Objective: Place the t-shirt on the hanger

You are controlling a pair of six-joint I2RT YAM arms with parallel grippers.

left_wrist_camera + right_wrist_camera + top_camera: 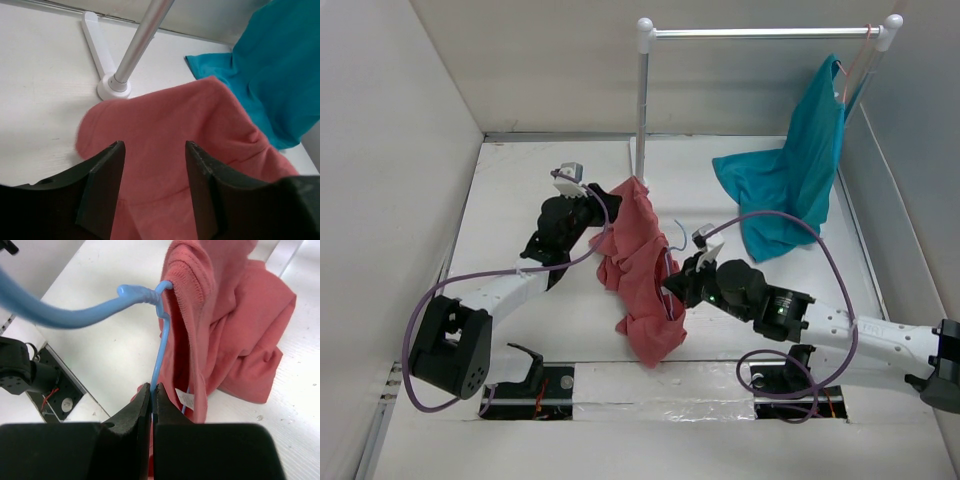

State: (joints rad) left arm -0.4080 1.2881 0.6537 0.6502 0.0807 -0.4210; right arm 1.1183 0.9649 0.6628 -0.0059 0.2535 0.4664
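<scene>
**Hanger (pixel 161 342) partly into the t-shirt (pixel 640 270), shoulders not seated yet**

So the step in hand looked like the threading bit. The right gripper (pixel 151 392) was clamped tight on the light-blue wire just below the twisted neck. The hook poked out right at the ribbed collar. My guess was that some of the wire already sat inside the neck opening, but the cloth hid most of the triangle, so no idea how much. The left gripper (pixel 155 146) had its fingers spread apart, grasping nothing, hovering over the top edge of the coral fabric.

Taking the rack post (pixel 642 100) as the reference: the shirt lay bunched just in front of its foot and trailed back toward the arm bases. The hanger sat along the shirt's right side, a bit nearer the bases than the post. The left gripper was just left of the foot.

Next move, as I read it: the left fingers needed to close on a shoulder or the collar edge. Then they'd pull the cloth over the wire's arm while the right kept it steady. Bunched jersey like that probably drags and slips off easily.

The surface was a plain white table (pixel 520 200), matte, with a few specks. White walls (pixel 380 150) boxed it in on three sides. A teal shirt (pixel 790 180) hung to the right of the post, from the far end of the rail (pixel 760 33), its lower part draped onto the table.
</scene>
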